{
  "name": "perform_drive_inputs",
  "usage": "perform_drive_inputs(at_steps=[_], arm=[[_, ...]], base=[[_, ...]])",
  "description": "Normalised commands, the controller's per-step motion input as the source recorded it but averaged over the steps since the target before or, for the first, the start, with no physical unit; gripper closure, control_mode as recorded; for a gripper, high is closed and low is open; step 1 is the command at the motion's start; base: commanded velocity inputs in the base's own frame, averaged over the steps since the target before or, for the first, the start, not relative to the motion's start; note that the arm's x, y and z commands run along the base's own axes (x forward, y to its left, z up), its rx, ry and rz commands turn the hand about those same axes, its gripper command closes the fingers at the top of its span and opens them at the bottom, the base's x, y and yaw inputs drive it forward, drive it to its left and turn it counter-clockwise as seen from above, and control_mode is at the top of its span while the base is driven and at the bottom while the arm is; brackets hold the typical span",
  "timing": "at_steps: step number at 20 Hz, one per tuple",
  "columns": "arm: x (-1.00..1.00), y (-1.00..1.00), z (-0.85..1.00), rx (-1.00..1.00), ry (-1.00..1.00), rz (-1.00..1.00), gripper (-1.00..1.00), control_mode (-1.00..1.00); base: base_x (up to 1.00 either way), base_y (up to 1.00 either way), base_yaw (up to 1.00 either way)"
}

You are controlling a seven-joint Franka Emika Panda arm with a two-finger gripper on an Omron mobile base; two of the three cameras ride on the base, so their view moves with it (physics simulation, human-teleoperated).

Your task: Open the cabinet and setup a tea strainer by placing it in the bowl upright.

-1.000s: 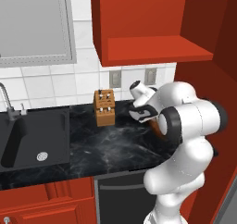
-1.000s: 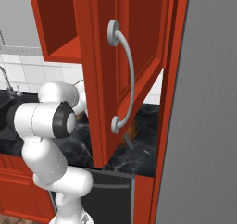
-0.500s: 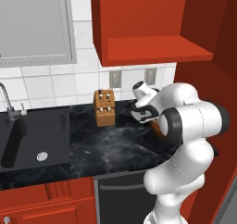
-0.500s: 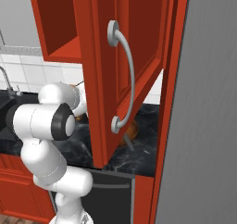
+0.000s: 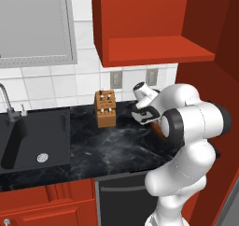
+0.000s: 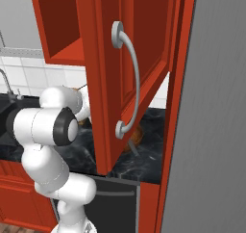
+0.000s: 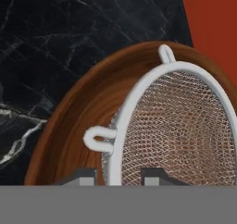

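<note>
My gripper is clamped on the rim of the tea strainer, one fingertip on each side of the white ring, and holds its mesh basket over the hollow of the bowl on the black counter. Over the last second my hand has eased slightly toward the bowl beside the knife block, jaws unchanged. With the cabinet door swung open, I judge only lowering and release remain.
</note>
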Motion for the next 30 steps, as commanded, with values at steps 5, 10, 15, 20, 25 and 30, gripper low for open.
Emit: perform_drive_inputs(at_steps=[5,10,15,20,25,30], arm=[[0.00,0.04,0.00,0.00,0.00,0.00,-1.00,-1.00],[0.00,0.00,0.00,0.00,0.00,0.00,-1.00,-1.00],[0.00,0.00,0.00,0.00,0.00,0.00,-1.00,-1.00],[0.00,0.00,0.00,0.00,0.00,0.00,-1.00,-1.00],[-0.05,0.00,0.00,0.00,0.00,0.00,-1.00,-1.00],[-0.25,0.00,0.18,0.00,0.00,0.00,-1.00,-1.00]], base=[[0.00,0.00,0.00],[0.00,0.00,0.00],[0.00,0.00,0.00],[0.00,0.00,0.00],[0.00,0.00,0.00],[0.00,0.00,0.00]])
